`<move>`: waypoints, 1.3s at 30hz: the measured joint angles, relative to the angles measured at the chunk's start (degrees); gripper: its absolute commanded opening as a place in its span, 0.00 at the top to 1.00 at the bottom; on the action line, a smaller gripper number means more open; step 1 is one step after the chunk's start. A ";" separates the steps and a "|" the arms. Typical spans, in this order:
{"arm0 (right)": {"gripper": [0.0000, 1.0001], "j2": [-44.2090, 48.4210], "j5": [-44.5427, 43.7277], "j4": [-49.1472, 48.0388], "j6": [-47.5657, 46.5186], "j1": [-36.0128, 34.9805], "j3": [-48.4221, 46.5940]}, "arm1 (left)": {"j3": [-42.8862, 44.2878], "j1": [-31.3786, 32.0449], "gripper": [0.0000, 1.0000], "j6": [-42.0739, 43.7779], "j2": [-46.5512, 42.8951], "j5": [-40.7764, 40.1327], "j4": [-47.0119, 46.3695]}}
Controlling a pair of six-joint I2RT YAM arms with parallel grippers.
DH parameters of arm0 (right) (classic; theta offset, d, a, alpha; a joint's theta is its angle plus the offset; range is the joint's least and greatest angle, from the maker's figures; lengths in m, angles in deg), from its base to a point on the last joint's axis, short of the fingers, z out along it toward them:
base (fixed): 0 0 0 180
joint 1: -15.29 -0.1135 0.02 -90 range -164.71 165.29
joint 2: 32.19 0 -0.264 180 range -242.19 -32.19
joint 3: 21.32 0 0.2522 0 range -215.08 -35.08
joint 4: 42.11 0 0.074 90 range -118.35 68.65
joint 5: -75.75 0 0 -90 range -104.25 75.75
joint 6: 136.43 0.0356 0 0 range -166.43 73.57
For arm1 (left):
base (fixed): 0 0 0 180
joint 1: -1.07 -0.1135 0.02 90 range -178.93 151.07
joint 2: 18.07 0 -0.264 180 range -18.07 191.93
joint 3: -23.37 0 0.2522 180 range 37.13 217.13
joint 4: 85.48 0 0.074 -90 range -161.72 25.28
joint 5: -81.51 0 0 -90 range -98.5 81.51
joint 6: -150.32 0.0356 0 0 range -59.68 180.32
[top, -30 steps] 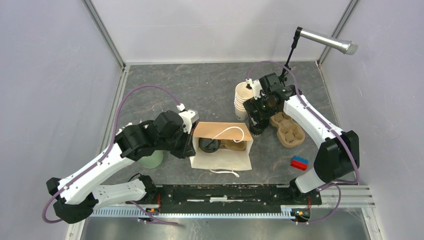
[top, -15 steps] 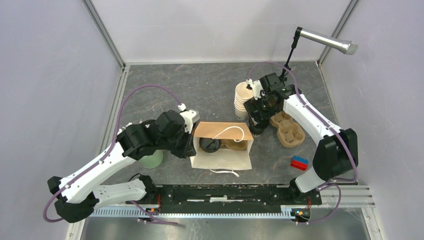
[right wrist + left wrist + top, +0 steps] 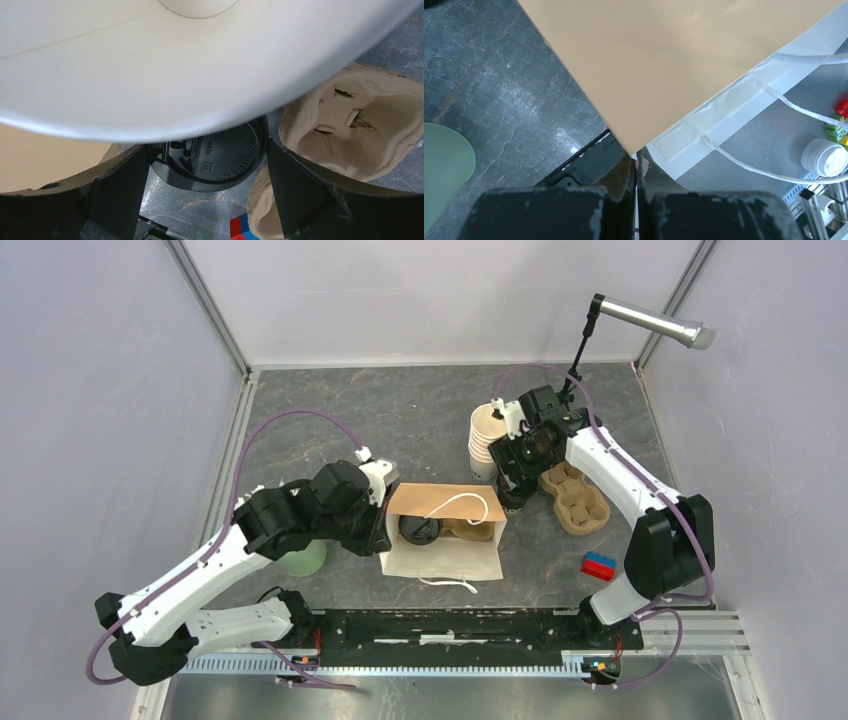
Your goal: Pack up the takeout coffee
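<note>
Since the cup is thin paper under a snap-on black lid, it is judged light if empty and top-heavy if filled. Its wall would be soft and easily crushed, and the lid likely to pop off under a hard squeeze. The soundest hold is judged to be across the stiff rim just under the lid, with moderate force and the cup kept upright.

Location: this cup stands right of the bag, near the cup stack and just left of the pulp tray. A second cup sits inside the bag.

Right gripper: jaws stand wide, one finger on each side of the lid. The fingers lie very close to the lid's edge; contact cannot be confirmed, and nothing is seen lifted.

Left gripper: jaws fully closed, pinching the bag's left edge and holding its mouth open.
</note>
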 measured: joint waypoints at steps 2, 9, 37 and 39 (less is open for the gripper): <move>0.17 0.00 0.02 0.52 0.00 0.00 -0.50 | 0.04 0.00 0.98 -0.02 0.02 -0.33 0.20; 0.17 3.98 -0.72 3.52 0.15 0.00 -5.51 | 1.51 0.00 0.98 -0.02 1.36 -0.92 1.42; 0.17 32.17 24.81 -3.98 -2.19 -0.39 -20.65 | 7.54 -0.07 0.98 -2.16 6.60 1.01 2.01; 0.17 33.64 28.35 -6.84 -0.76 -0.39 -18.84 | 8.04 -0.07 0.98 -2.19 7.13 1.22 2.03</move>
